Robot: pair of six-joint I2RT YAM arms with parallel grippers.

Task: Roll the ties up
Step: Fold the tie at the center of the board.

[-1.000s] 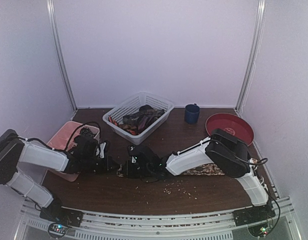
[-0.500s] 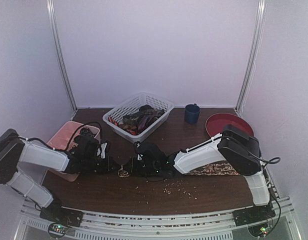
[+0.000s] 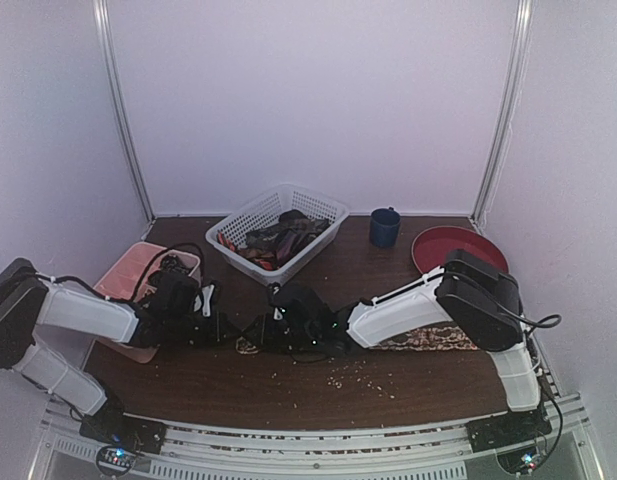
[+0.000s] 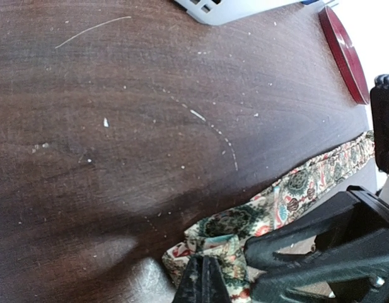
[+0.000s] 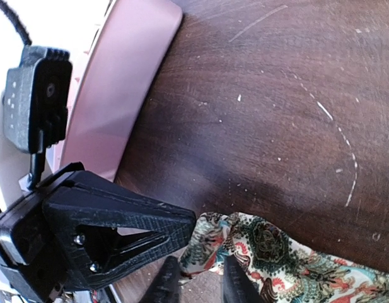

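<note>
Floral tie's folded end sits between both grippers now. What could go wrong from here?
The left gripper seems to pinch only the edge of the floral tie, so the fold could slip out and fall open. The right gripper straddles the same end, nearly against the left one; they could collide.

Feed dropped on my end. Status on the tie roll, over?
Left hand shut on folded end of floral tie. Right hand straddles same end, grip unclear. Rest lies flat on table. Pink tray nearby, not touching tie.
</note>
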